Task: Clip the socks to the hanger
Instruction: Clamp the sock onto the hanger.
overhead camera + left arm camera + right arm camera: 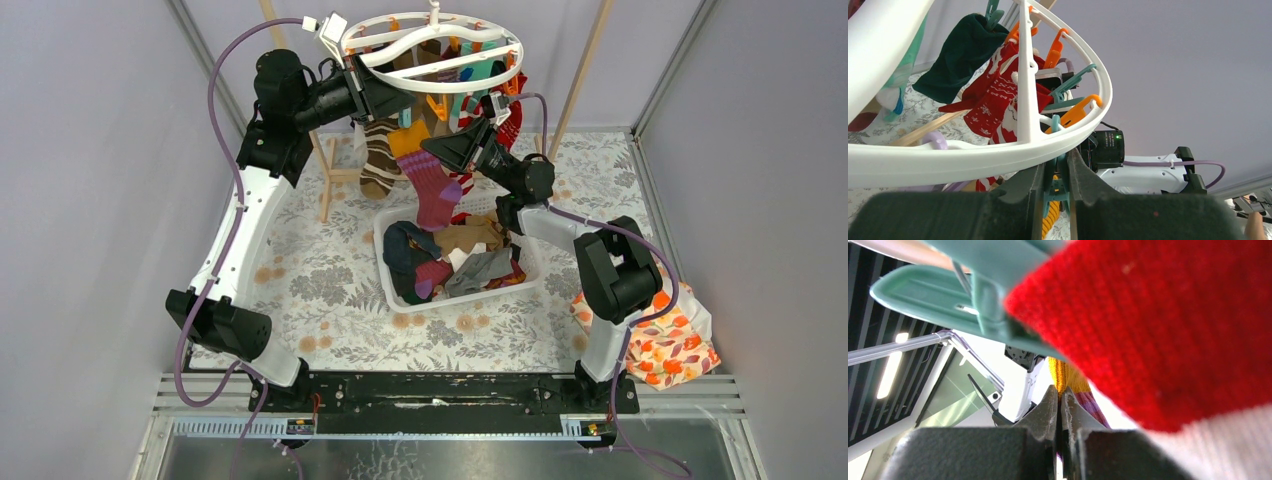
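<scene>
The hanger, a white ring with orange and teal clips, hangs at the top centre. My left gripper reaches under its rim. In the left wrist view this gripper is shut on a teal clip. A magenta sock with an orange cuff and purple toe hangs just below that clip. My right gripper is shut on this sock, and in its wrist view the jaws pinch the yellow-orange cuff. A red sock and a teal clip fill that view close up.
A white basket below the hanger holds several socks. A brown striped sock hangs at the left, by the wooden rack. Red patterned and dark green socks hang from the ring. An orange patterned bag lies at the right.
</scene>
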Tool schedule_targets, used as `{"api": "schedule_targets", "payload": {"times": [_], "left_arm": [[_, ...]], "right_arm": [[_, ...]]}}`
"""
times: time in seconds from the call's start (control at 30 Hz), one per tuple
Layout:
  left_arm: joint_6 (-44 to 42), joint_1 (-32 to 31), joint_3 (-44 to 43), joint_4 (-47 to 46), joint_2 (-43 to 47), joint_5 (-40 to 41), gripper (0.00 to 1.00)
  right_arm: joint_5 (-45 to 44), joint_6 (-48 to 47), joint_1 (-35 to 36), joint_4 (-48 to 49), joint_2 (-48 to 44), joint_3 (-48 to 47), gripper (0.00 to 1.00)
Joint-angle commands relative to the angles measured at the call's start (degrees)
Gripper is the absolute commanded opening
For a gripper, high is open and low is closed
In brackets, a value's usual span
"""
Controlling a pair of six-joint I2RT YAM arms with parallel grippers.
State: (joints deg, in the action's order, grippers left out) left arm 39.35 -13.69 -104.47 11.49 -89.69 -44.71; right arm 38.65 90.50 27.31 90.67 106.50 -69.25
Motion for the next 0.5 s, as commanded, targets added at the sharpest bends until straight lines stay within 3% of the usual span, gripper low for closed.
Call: {"api": "schedule_targets", "payload": {"times": [0.0,0.47], "left_arm": [[0.4,0.1,0.0,-1.9,1.3,-4.2,0.00],[0.9,0.1,0.5,-2.4,1.2,-4.1,0.01]], "right_arm": [[0.6,0.3,-0.5,7.6,-3.3,-2.0,0.00],[-0.8,0.3,-1.1,7.6,-3.2,-2.6,0.00]]}}
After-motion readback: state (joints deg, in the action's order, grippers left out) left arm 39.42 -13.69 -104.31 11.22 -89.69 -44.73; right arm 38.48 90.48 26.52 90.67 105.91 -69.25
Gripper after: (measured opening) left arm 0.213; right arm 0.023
